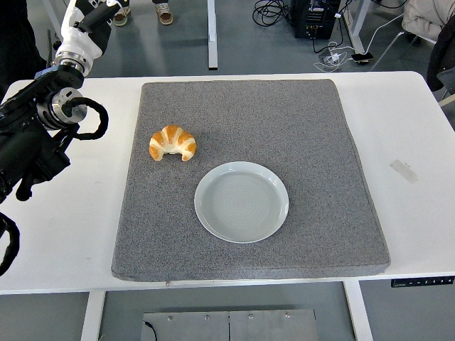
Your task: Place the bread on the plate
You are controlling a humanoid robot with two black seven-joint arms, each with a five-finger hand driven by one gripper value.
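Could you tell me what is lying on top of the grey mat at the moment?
On the grey mat lie a croissant near its left side and an empty plate closer to the near edge, apart from each other. Whatever is beneath the plate is hidden.

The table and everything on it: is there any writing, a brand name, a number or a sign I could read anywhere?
None can be read.
Control panel under the table's near edge: small light marks, too small to read.
Tape strip on the table: blank.
Croissant, plate, grey mat: no print.
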